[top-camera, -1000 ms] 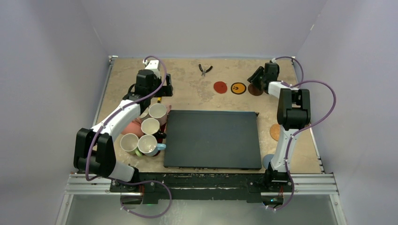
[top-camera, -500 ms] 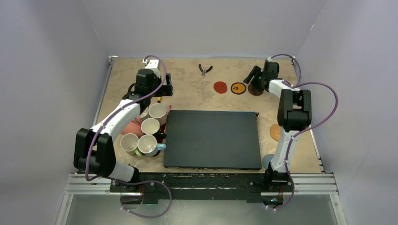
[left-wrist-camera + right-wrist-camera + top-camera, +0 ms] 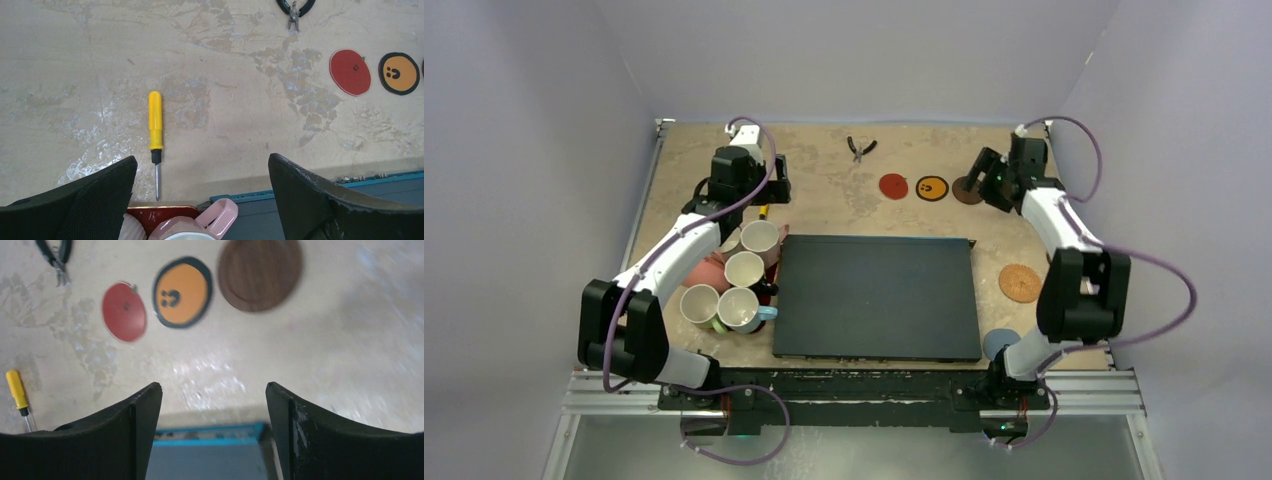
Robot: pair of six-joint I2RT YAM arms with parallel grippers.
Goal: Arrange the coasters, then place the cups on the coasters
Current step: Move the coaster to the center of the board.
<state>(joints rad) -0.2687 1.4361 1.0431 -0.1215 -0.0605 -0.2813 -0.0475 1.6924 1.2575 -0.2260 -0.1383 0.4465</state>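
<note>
Three coasters in a row at the far edge: red coaster (image 3: 893,185), yellow coaster (image 3: 932,187) with black face marks, dark brown coaster (image 3: 967,190) with wood grain. All thin flat discs, close together, not touching. Right gripper (image 3: 212,392) hovers near the dark brown coaster, jaws apart, empty. Left gripper (image 3: 200,160) wide apart, empty, above the screwdriver (image 3: 155,125). Step looks like coaster arranging, about half done. Next probably the cork coaster (image 3: 1020,282), grainy, flat on the table (image 3: 824,160) right of the black mat (image 3: 877,297): needs an edge pinch. Cups (image 3: 744,268) glossy, bunched left of the mat, none on coasters.
</note>
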